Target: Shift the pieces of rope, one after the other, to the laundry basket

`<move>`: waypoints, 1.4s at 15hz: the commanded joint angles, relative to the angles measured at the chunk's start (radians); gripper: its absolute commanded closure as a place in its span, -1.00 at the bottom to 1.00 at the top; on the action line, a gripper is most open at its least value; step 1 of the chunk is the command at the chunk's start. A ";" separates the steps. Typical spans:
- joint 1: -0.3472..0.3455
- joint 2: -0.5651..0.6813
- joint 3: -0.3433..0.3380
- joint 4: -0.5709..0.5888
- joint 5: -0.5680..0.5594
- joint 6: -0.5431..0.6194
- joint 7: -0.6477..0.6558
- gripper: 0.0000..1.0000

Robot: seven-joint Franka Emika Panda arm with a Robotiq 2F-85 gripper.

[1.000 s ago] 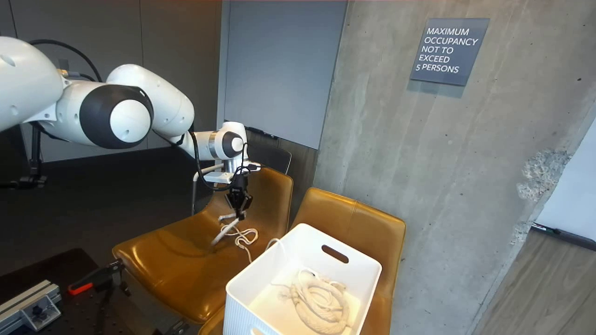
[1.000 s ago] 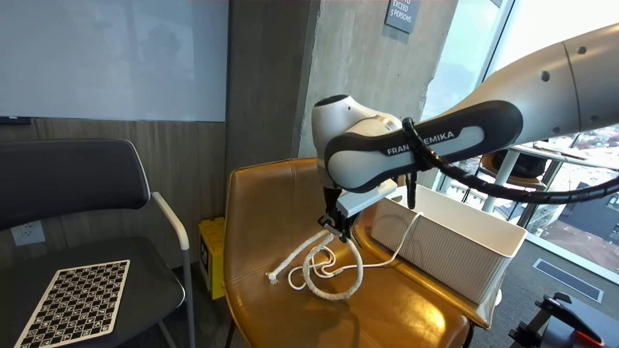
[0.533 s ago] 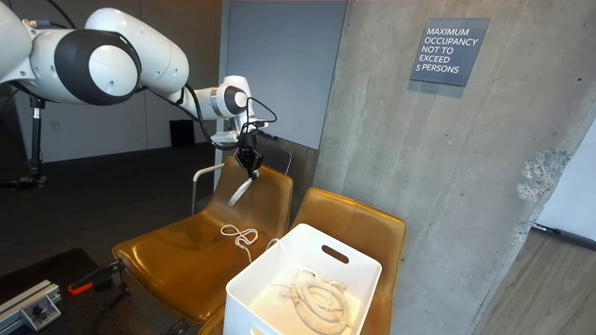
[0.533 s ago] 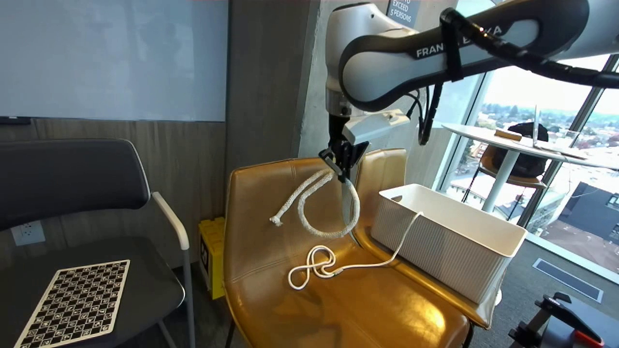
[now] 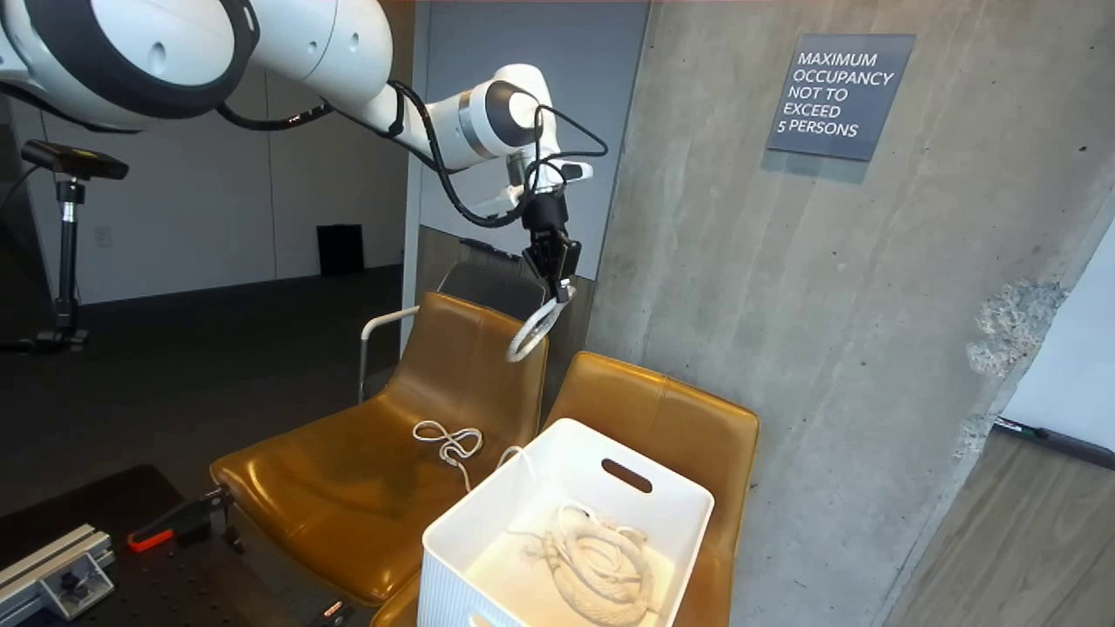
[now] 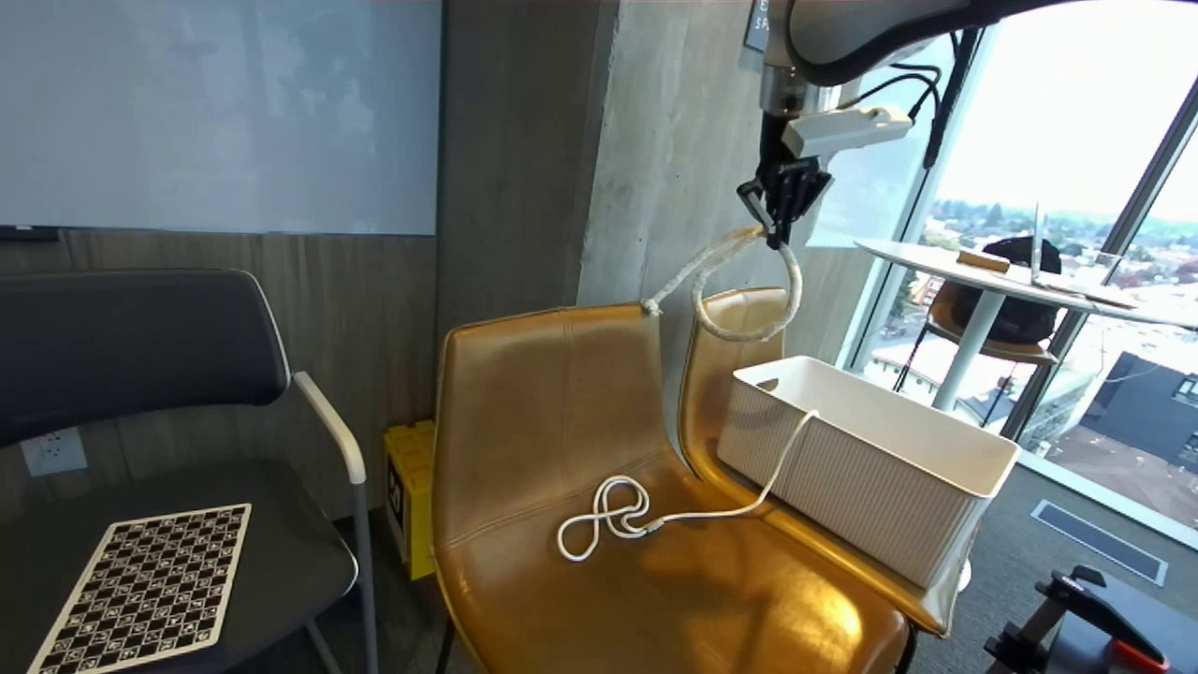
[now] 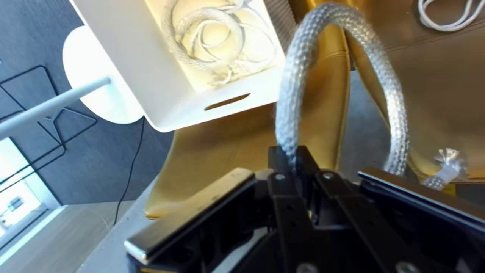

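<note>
My gripper (image 5: pixel 560 292) is shut on a thick cream-white rope (image 5: pixel 528 334) and holds it in the air above the chairs. In the wrist view the rope (image 7: pixel 294 76) is pinched between the fingertips (image 7: pixel 291 159), with a loop and a frayed end hanging. The white laundry basket (image 6: pixel 861 496) stands on a tan chair, below and to one side of the gripper. More rope (image 5: pixel 601 566) lies coiled inside it, hidden in an exterior view by the basket's wall. A thinner white cord (image 6: pixel 599 518) lies looped on the nearby chair seat, one end running over the basket's rim.
The tan chair (image 5: pixel 348 496) and the basket's chair (image 5: pixel 662 392) stand side by side by a concrete wall (image 5: pixel 827 305). A dark chair bears a patterned board (image 6: pixel 140 590). A round table (image 6: pixel 1011 281) stands by the window. A red-handled clamp (image 5: pixel 165 531) is nearby.
The gripper has lifted the thick rope off the chair seat, rising and moving over toward the basket's side. The thin cord and the basket have not moved.
</note>
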 commanded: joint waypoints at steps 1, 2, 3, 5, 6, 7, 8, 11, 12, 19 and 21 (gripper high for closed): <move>-0.035 -0.165 -0.035 -0.234 -0.007 -0.014 0.000 0.95; -0.050 -0.183 -0.046 -0.282 -0.012 -0.003 0.004 0.95; -0.091 -0.210 -0.015 -0.332 -0.040 -0.004 0.012 0.95; -0.129 -0.242 -0.020 -0.439 -0.052 0.016 0.017 0.95; -0.148 -0.256 -0.021 -0.495 -0.057 0.031 0.019 0.95; -0.166 -0.260 -0.021 -0.541 -0.061 0.053 0.022 0.95; -0.183 -0.258 -0.021 -0.571 -0.062 0.081 0.026 0.95; -0.212 -0.251 -0.020 -0.611 -0.040 0.222 0.068 0.95; -0.212 -0.259 -0.019 -0.622 -0.035 0.267 0.084 0.95; -0.174 -0.231 -0.024 -0.629 -0.050 0.367 0.160 0.17; -0.163 -0.243 -0.023 -0.640 -0.051 0.371 0.169 -0.13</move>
